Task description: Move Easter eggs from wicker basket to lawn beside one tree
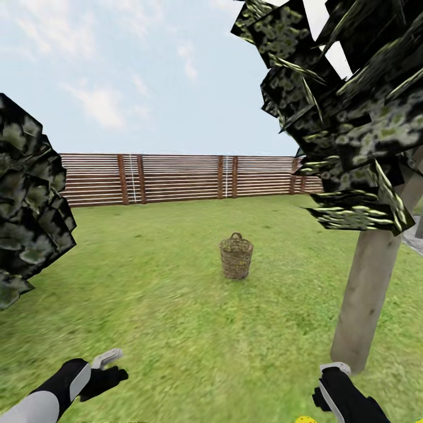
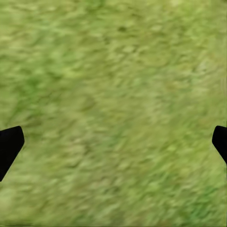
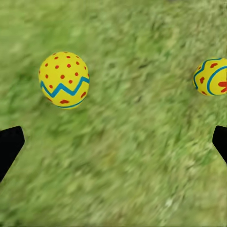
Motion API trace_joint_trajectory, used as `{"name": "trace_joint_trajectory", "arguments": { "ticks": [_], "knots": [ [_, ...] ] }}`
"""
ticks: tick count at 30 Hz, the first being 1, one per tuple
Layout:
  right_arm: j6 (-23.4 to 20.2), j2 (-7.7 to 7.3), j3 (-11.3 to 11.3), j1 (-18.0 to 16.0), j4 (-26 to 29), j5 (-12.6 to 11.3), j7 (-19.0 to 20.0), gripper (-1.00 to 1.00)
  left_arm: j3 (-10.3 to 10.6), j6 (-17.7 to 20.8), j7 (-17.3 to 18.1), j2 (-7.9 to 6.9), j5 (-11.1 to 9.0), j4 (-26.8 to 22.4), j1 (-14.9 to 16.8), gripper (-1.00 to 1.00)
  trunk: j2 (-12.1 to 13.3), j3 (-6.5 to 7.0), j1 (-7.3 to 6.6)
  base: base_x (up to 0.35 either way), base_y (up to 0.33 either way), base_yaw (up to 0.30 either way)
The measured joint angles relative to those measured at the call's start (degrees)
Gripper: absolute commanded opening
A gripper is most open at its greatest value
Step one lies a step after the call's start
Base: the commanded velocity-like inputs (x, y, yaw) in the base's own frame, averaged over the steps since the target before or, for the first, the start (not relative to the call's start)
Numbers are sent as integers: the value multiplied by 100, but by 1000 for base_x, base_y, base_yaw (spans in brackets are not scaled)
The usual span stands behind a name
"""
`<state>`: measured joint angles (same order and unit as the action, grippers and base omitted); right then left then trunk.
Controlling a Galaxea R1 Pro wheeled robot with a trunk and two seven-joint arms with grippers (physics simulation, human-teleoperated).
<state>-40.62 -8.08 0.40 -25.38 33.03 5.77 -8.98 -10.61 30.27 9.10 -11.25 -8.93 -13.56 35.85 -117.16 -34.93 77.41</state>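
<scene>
The wicker basket (image 1: 236,257) stands upright on the lawn (image 1: 176,317) some way ahead, and its contents cannot be made out. The tree (image 1: 365,299) with its pale trunk rises at the right, close to my right gripper (image 1: 330,382). In the right wrist view, two yellow Easter eggs lie on the grass: one with red dots and a blue zigzag (image 3: 63,79), another with blue bands (image 3: 212,76). A sliver of yellow egg (image 1: 305,419) shows at the head view's lower edge. My right gripper (image 3: 113,146) is open above the grass. My left gripper (image 1: 111,365) (image 2: 113,146) is open over bare grass.
A brown slatted fence (image 1: 176,178) closes the far side of the garden. Dark leaf clumps (image 1: 341,100) hang overhead at the right, and a bush (image 1: 29,200) stands at the left. Open grass lies between me and the basket.
</scene>
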Motion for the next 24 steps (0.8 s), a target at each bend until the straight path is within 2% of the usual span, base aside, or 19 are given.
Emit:
{"name": "trace_joint_trajectory", "arguments": {
  "ticks": [5, 12, 15, 24],
  "knots": [
    [0, -4, 0, 0, 0, -5, 0, 100, 0, -11, -2, 7, 0, 0, 0, 100, 200, 90, -110, 0, 287, 234],
    [-1, -21, 0, 0, 2, -8, 0, 100, 0, -23, -9, 15, 6, 1, 0, 100, 481, 215, -263, 0, 272, 28],
    [-4, -32, -4, 0, 5, -8, -1, 100, 7, -33, -18, 25, 8, 1, 0, 100, 602, 269, -330, 0, 82, 2],
    [-10, -44, -8, 1, 10, -10, -2, 100, -3, -18, -12, 24, 4, 2, -1, 100, 603, 270, -331, 29, 8, 0]
  ]
}}
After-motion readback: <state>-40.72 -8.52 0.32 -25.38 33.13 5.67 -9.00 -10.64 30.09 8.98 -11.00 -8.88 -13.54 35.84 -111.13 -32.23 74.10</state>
